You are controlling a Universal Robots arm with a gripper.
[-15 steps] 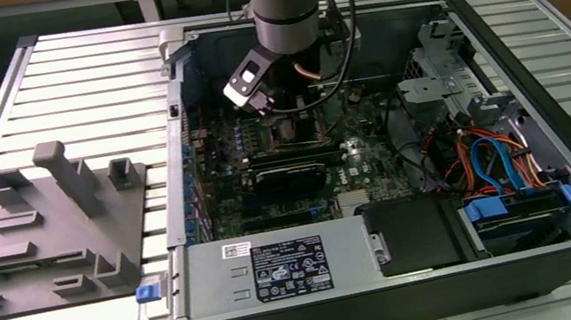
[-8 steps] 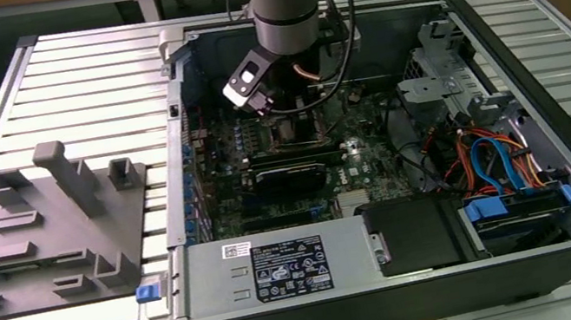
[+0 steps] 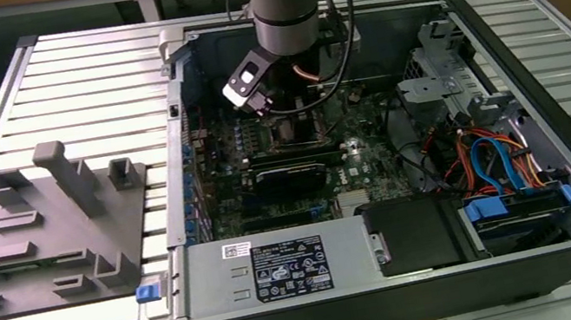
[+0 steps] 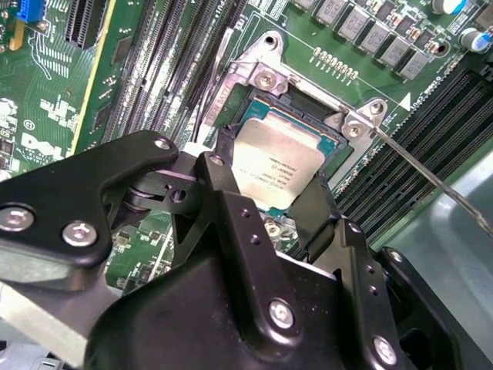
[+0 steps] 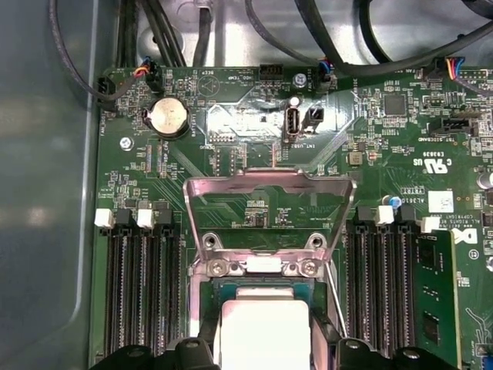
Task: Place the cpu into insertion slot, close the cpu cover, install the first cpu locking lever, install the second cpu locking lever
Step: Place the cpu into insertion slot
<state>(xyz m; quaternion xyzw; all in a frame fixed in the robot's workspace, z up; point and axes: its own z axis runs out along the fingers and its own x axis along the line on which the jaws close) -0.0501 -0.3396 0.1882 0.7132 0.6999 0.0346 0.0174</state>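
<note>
We count one cpu, its dull silver top facing up, lying over the socket on the green motherboard. The hand is about half open: its two black fingers sit against opposite edges of the chip and appear to grip it. In the first wrist view the same chip shows as a pale square between the finger ends, its near part cut off by the picture's edge. There is one cpu cover, a thin silvery frame with a square opening; it stands raised on its hinge, just beyond the chip and not over it. We make out one thin locking lever, a wire rod running away from a socket corner; a second we cannot tell. One coin cell sits further up the board. In the exterior view one arm reaches down into one open computer case on the slatted worktop, and the hand is largely hidden by the wrist. One grey fixture plate lies at the exterior view's left, close beside the case.
</note>
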